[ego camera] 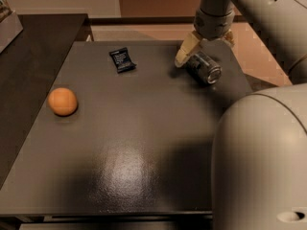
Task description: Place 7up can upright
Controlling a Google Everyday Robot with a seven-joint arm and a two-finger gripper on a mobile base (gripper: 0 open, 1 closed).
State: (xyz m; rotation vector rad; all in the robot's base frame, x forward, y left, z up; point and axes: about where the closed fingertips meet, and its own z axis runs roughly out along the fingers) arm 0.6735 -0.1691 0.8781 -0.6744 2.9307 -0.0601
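Observation:
The 7up can [204, 67] lies on its side at the far right of the dark table [144, 128], its shiny silver top facing the front right. My gripper [205, 46] hangs from above right over the can's far end. One beige finger [184, 51] shows to the left of the can, and the other shows behind it on the right. The jaws stand open and straddle the can without closing on it.
A flat black snack packet [122, 60] lies at the far middle of the table. An orange [62, 101] sits at the left. My arm's bulky grey link [264, 162] fills the front right. A darker counter [29, 56] adjoins on the left.

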